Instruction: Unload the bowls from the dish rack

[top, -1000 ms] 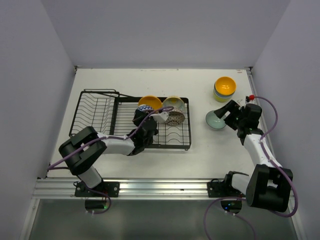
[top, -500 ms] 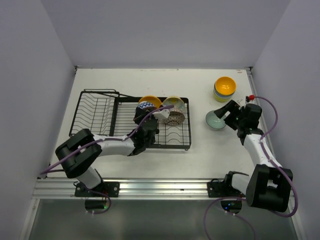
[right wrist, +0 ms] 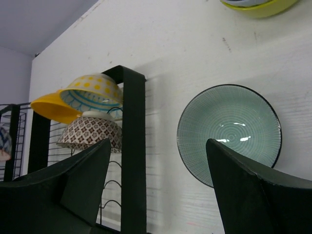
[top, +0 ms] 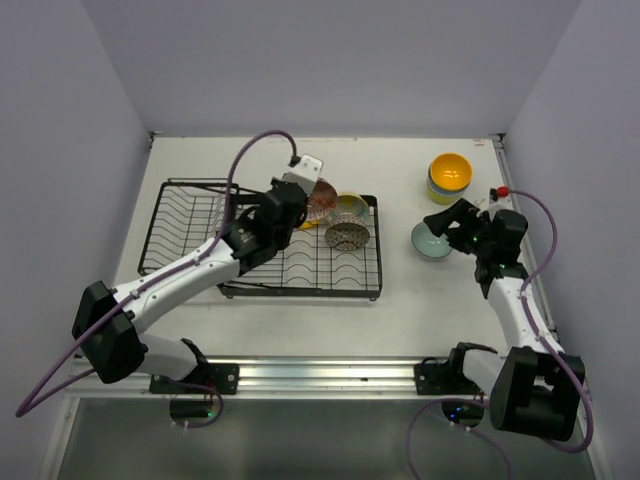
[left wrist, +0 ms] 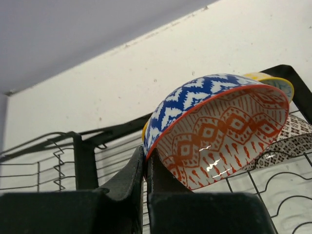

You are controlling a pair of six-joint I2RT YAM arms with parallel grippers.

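Your left gripper point(left wrist: 145, 168) is clamped shut on the patterned bowl's point(left wrist: 219, 131) rim, holding it tilted above the rack's point(top: 330, 292) far side. Set-down space lies rightward, where your right gripper point(right wrist: 157, 146) hangs wide open, empty, beside the teal bowl point(right wrist: 229, 131).

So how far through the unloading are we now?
Done: a stack of bowls and the teal bowl sit on the table. In hand: left gripper grips the zigzag bowl above the dish rack. Left in it: at least the dotted bowl, brown-patterned bowl, orange bowl.
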